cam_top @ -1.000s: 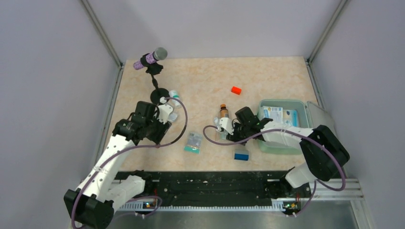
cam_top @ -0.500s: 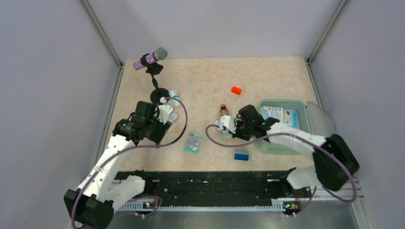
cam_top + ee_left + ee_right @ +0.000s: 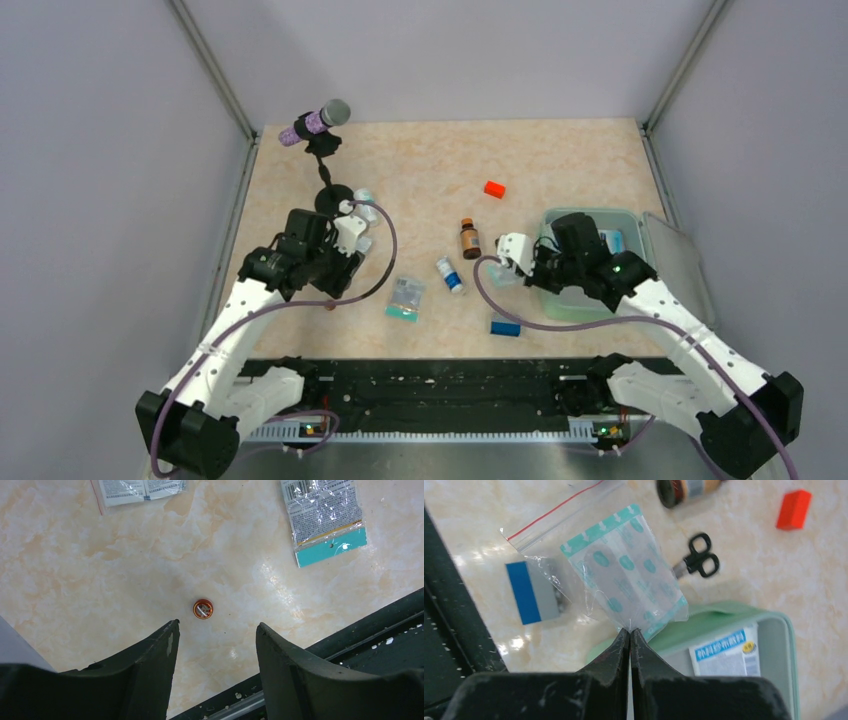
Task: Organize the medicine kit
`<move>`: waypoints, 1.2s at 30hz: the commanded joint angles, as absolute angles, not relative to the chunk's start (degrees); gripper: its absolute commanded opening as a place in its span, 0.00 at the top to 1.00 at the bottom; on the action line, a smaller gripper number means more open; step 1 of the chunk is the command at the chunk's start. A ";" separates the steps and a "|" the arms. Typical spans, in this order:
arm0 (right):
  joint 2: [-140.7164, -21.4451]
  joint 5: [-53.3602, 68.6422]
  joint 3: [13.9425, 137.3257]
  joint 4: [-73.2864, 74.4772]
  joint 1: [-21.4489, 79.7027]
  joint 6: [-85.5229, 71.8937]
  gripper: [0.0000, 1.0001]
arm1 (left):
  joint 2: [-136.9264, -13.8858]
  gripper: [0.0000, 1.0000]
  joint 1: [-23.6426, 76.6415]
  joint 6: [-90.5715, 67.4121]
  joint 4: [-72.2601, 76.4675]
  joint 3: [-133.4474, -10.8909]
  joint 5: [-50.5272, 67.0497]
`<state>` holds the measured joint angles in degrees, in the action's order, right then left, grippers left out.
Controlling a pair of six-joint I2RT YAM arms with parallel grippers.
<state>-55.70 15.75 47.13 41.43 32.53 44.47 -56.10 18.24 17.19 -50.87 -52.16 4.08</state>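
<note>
Medicine kit (image 3: 572,308) sits at the right side of the tabletop (image 3: 430,160), w/ its lid (image 3: 666,245) open & lying out to the right. A blue-and-white packet (image 3: 726,652) lies inside. Right hand (image 3: 630,630) is closed, fingers pinched tight on one corner of a teal-patterned packet (image 3: 624,577) in clear wrap. That packet hangs above the tabletop at the kit's near-left rim, not inside it. A clear zip bag w/ a red line (image 3: 559,522) shows behind the packet; can't tell if it is part of the same item. Past it in the right wrist view: blue-and-grey block (image 3: 531,592) on the tabletop near the black rail, black scissors (image 3: 698,557), brown bottle (image 3: 684,489) & orange-red block (image 3: 794,510) farther out. A small white-and-blue bottle (image 3: 450,274) lies on its side near mid-tabletop, just beside the brown one. Left hand (image 3: 216,626) is on the left side, fingers spread wide, holding nothing, over bare tabletop. A small orange round thing (image 3: 203,609) lies just ahead of the gap between its fingers. A teal-edged packet (image 3: 325,520) lies off to its right, another clear-wrapped packet (image 3: 140,487) at the top edge. Mic on a stand (image 3: 322,120) is at the far-left corner.
</note>
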 commanded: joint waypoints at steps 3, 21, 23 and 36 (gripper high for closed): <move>-49.20 7.99 49.51 35.09 22.05 40.49 1.00 | -55.40 0.37 17.67 16.57 -49.70 -53.93 5.60; -50.17 -16.54 43.27 21.44 4.57 10.40 1.00 | -52.54 0.37 17.38 17.29 -48.63 -52.56 7.41; -52.36 -16.38 43.17 21.04 4.30 8.54 1.00 | -52.25 0.37 17.33 17.39 -48.74 -52.64 7.52; -64.96 -21.62 43.53 17.94 1.91 -1.72 1.00 | -51.16 0.37 17.31 17.90 -49.18 -52.69 7.28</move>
<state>-63.07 -18.22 43.48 21.39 2.81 2.90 -52.21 17.65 17.26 -50.61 -52.16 6.63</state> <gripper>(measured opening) 0.003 0.626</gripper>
